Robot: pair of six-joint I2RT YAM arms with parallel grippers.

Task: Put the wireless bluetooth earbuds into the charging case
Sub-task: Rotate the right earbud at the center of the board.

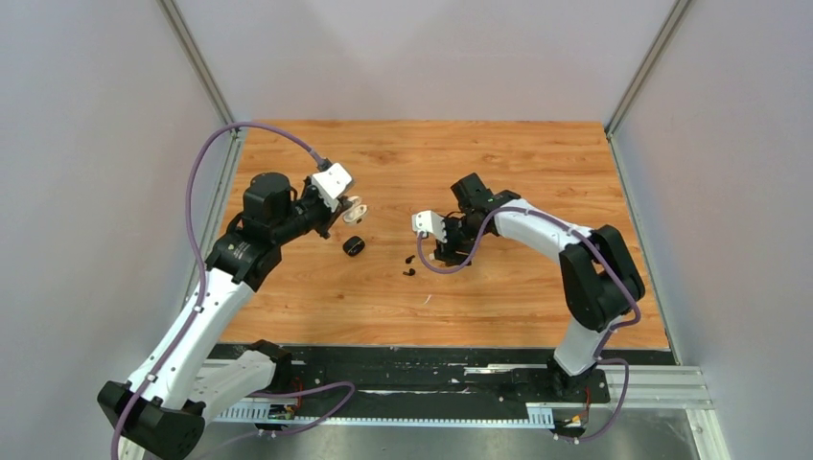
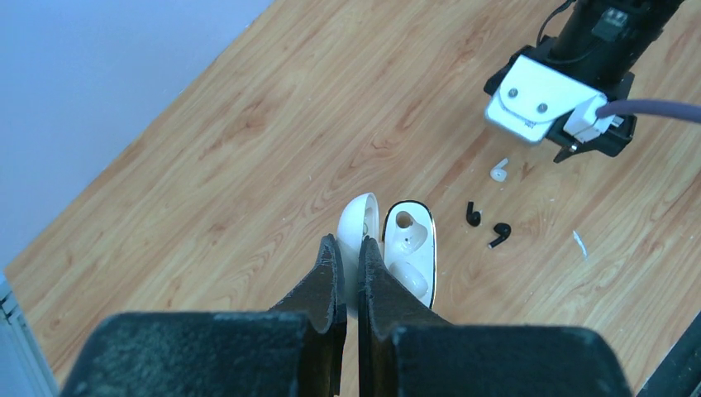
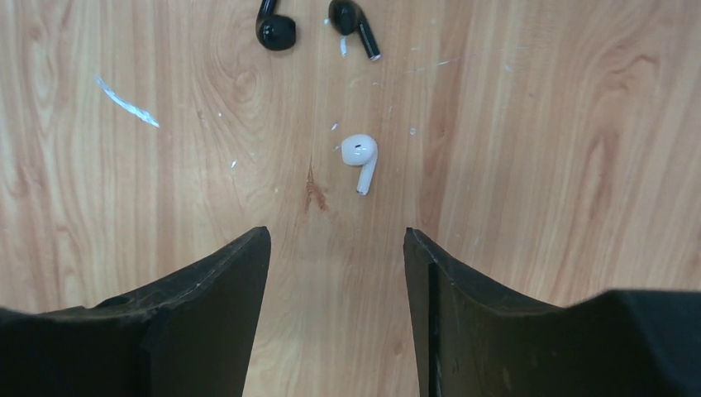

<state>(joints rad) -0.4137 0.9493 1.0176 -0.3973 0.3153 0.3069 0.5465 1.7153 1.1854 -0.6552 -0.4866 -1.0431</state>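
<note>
My left fingers (image 2: 331,277) are pinched shut on the open white charging case (image 2: 411,244). My right fingers (image 3: 236,281) are spread. A loose white earbud (image 3: 360,155) lies on the tabletop (image 3: 537,165) at 12 o'clock from them, with the black earbuds (image 3: 275,31) beyond at 11. The bud is tiny and smooth. If I close off-centre, I'd likely flick it away or twist its stem out of line for the slot.
</note>
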